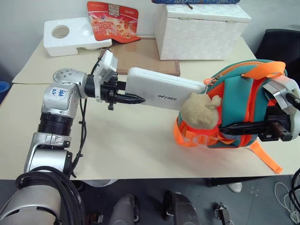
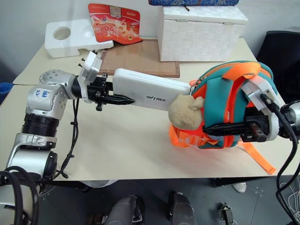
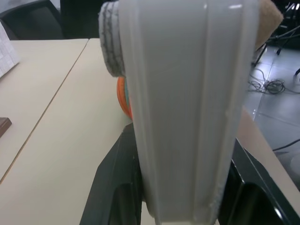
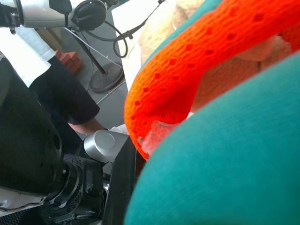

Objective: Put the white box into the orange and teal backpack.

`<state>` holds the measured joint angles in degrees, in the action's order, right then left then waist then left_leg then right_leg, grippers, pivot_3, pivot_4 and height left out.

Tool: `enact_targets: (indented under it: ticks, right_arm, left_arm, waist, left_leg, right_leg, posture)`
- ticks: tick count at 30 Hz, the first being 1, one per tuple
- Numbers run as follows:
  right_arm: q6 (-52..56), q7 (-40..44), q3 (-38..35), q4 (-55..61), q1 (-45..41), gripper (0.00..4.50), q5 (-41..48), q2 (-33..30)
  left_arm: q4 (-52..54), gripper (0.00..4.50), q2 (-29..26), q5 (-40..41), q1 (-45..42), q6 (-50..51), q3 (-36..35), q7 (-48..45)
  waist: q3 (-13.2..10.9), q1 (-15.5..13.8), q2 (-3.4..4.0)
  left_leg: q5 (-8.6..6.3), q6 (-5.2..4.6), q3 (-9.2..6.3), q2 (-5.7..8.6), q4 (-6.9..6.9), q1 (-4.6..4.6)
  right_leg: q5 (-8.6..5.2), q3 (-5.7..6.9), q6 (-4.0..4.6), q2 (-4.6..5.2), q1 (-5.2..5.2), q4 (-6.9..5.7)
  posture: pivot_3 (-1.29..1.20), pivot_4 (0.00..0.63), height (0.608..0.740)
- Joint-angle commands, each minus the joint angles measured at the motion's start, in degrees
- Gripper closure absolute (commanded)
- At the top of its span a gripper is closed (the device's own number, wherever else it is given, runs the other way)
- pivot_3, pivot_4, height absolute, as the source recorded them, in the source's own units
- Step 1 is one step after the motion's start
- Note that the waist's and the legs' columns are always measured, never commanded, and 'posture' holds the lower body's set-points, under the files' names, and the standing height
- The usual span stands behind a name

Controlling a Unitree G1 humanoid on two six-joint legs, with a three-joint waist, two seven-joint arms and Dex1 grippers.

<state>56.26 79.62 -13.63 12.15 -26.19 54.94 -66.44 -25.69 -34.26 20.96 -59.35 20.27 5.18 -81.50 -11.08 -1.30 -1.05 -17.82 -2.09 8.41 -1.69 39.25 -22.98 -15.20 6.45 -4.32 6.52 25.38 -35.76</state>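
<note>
Jaws of the left gripper (image 1: 125, 98) are seen clamped across one short end of the white box (image 1: 164, 93), held above the tabletop (image 1: 117, 150) with its far end at the orange and teal backpack (image 1: 239, 103). Right gripper (image 2: 225, 128) jaws are shut on the backpack's side. The box appears stiff, smooth and light; the backpack soft. Farther back, a white chest (image 1: 201, 30) is seen.

A tan plush toy (image 1: 200, 110) hangs across the backpack (image 1: 239, 93) opening, crowding the white box (image 1: 161, 89).
</note>
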Motion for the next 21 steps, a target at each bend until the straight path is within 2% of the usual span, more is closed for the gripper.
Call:
enact_targets:
  ticks: [1,8,15,21]
  right_arm:
    - [-0.9,-0.1,-0.2,1.7,-0.8,4.45,0.2,0.0]
    - [-1.1,-0.6,0.1,2.8,-0.6,4.45,0.0,1.1]
    - [-1.7,-0.9,-0.5,3.6,1.0,4.45,-0.4,1.7]
    - [-2.8,-1.2,0.3,3.6,0.6,4.45,-0.9,2.2]
  left_arm:
    - [1.5,3.06,3.0,0.6,-2.6,0.1,0.7,-0.8]
    - [-2.5,3.06,11.2,-1.6,-5.4,-2.1,1.2,2.5]
    - [-5.0,3.06,9.9,-2.1,-7.3,-1.0,0.7,-0.1]
    - [-6.4,3.06,13.1,-5.6,-8.4,-5.3,5.0,-1.9]
  waist:
    - [0.0,-0.1,0.0]
    - [0.0,-0.2,0.0]
    - [0.0,-0.1,0.0]
    - [0.0,-0.2,0.0]
  left_leg:
    - [0.0,0.0,0.0,0.0,0.0,-0.01]
    - [-0.05,-0.21,-0.08,0.06,0.33,-0.26]
    - [-0.07,-0.22,-0.08,0.03,0.37,-0.26]
    - [-0.07,-0.23,-0.07,0.04,0.4,-0.26]
  right_leg:
    - [0.0,0.0,0.0,0.0,0.0,-0.01]
    - [0.07,0.1,-0.12,0.02,0.01,-0.07]
    - [0.07,0.1,-0.13,0.01,0.02,-0.07]
    - [0.07,0.09,-0.13,0.02,0.02,-0.08]
  posture:
    - [0.0,0.15,0.74]
    - [0.0,0.15,0.74]
    - [0.0,0.15,0.74]
    - [0.0,0.15,0.74]
